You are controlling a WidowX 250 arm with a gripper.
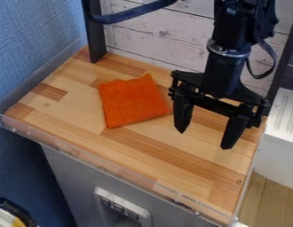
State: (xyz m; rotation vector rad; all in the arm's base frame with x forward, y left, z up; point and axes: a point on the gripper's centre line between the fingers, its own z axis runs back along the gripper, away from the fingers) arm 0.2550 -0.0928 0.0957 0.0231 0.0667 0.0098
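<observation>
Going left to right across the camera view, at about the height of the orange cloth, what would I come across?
Blue wall, orange cloth lying on the wooden surface, open black tool, pale ribbed surface at the right edge.

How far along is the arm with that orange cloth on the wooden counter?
The orange cloth already lies flat on the wooden counter, its top edge uneven. Nothing is in hand: the gripper hangs open, with nothing between its fingers. Any handling of the cloth seems left, likely starting with a grip on it.
</observation>
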